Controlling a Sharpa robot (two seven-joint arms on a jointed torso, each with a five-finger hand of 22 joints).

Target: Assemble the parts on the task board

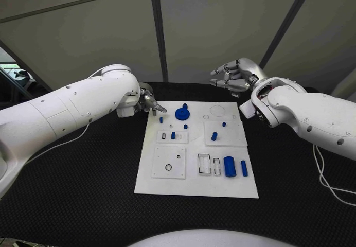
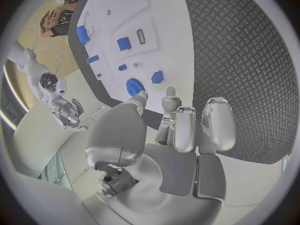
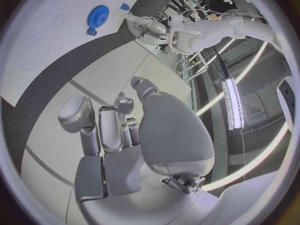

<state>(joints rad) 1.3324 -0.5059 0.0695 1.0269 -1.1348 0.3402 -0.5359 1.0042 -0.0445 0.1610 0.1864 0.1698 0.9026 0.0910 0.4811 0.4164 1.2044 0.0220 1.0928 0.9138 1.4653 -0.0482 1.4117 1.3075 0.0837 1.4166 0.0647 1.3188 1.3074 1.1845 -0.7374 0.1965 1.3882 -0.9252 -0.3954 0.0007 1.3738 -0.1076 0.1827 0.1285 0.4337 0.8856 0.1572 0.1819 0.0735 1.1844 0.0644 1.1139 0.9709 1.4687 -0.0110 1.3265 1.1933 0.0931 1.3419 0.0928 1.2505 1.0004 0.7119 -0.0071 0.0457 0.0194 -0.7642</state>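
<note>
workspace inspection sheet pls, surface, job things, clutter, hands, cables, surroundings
surface: black table with a textured top, the white task board lying in its middle.
job's things: blue gear standing on the board's far end; small blue pegs mid-board; two blue cylinders lying by the slots near the right edge.
clutter: nothing seen.
hands: left hand holds nothing, its fingers partly curled, at the board's far left corner; right hand curled in on nothing, raised beyond the far right corner.
cables: white cable on the table under the right arm; another beside the left arm.
surroundings: grey panel wall behind the table.
</note>
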